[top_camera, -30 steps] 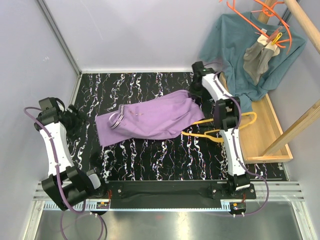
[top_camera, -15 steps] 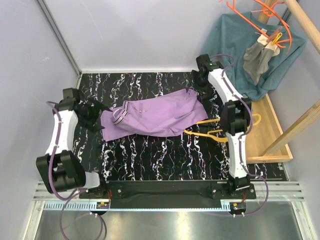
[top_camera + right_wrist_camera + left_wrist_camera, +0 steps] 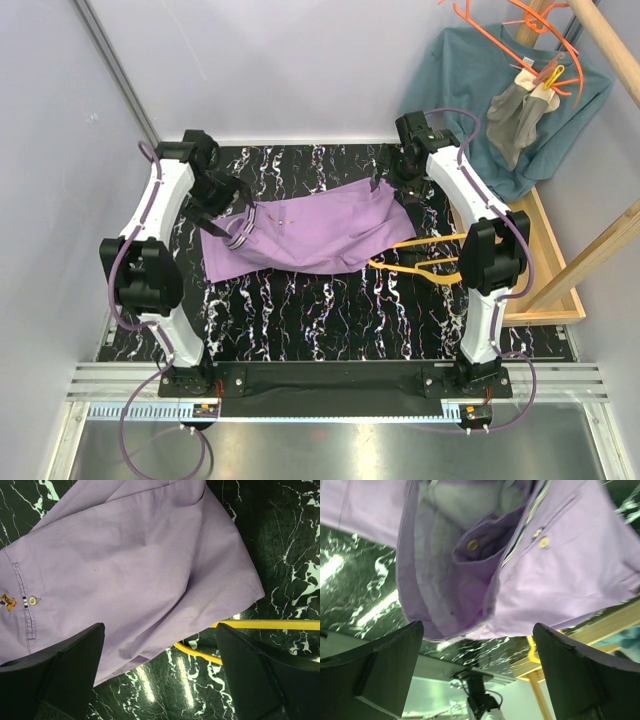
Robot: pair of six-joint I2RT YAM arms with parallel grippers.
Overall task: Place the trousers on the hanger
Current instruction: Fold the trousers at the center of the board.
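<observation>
Both hands empty, jaws wide open, nothing held or touched. Trousers lie flat on the table, mid-table, long axis roughly left-right and a bit skewed: striped waistband end at the left and nearer the bases, the other end at the right and further back. Left hand hovers just above the waistband end; its wrist view looks into the open waist, showing the lining and a button, with both fingers clear of the cloth. Right hand hovers above the opposite end, cloth below it and no contact. Hanger lies flat on the table just right of the trousers and nearer the bases, hook pointing right. In the right wrist view its yellow bar runs in under the near right corner of the cloth, so the two overlap there, but the trousers aren't draped over it. My read: task not done. The key relation is that the hanger sits below and beside the right hand, on the near side of the trousers' right end, well apart from the left hand. So the right arm is the natural one for the hanger and the left for the waistband. Risk: pinching cloth together with the bar at the overlap.
</observation>
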